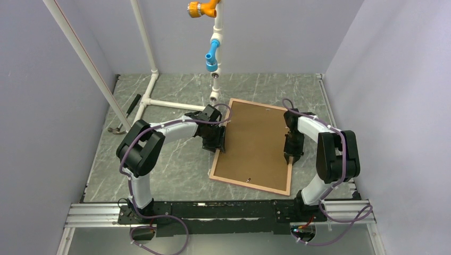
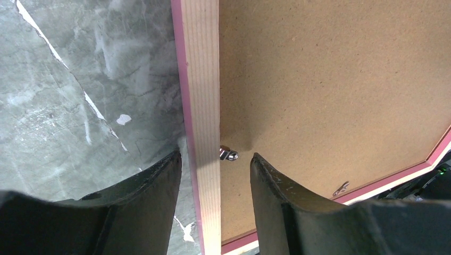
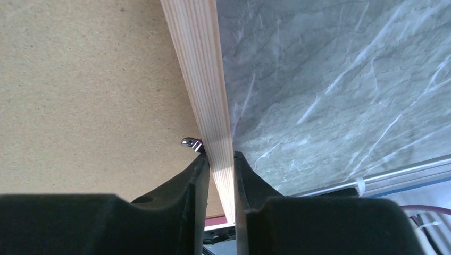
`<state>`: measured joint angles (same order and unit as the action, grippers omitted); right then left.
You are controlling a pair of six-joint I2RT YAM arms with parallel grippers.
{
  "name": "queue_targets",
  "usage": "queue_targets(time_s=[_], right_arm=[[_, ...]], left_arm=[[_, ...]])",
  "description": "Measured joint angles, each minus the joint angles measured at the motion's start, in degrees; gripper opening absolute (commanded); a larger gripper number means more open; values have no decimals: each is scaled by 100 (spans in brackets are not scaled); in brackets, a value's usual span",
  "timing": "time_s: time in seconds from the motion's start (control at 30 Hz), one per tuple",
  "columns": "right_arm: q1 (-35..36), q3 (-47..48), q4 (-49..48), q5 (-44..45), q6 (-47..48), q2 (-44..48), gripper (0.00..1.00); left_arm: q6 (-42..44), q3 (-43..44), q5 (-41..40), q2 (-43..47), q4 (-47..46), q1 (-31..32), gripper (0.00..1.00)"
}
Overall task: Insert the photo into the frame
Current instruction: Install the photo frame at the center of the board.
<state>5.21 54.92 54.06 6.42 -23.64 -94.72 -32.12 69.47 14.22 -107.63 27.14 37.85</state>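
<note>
The frame point(image 1: 219, 159) lies reverse side up on the table, with tan wood rails and a pink edge. A brown backing board point(image 1: 255, 141) fills it. The photo is not in view. My left gripper point(image 1: 220, 139) is open and straddles the frame's left rail point(image 2: 205, 106), one finger outside over the table and one over the board point(image 2: 330, 85), near a small metal clip point(image 2: 228, 154). My right gripper point(image 1: 289, 154) is shut on the frame's right rail point(image 3: 199, 79), with its fingertips point(image 3: 220, 159) pinching the wood beside another clip point(image 3: 191, 143).
A white pipe stand point(image 1: 154, 74) with blue and orange fittings point(image 1: 213, 53) rises at the back, close to the frame's far left corner. A dark-handled tool point(image 1: 125, 114) lies at the far left. Aluminium rails point(image 1: 213, 212) carry the arm bases. Walls close in on both sides.
</note>
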Motion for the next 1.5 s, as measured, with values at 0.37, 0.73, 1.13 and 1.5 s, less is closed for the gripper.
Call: queue_targets(time_s=[0.37, 0.73, 1.13, 1.5], right_arm=[[50, 332, 354, 129, 79, -367, 68], [-599, 1270, -466, -1189, 133, -529, 100], [-1150, 3357, -531, -1451, 136, -2479, 75], [-1233, 3329, -487, -1123, 168, -2385, 41]], left_arm=[[13, -2, -2, 0, 4, -9, 56], [131, -81, 98, 52, -4, -302, 56], [262, -72, 151, 42, 13, -417, 55], [271, -35, 210, 0, 24, -439, 55]])
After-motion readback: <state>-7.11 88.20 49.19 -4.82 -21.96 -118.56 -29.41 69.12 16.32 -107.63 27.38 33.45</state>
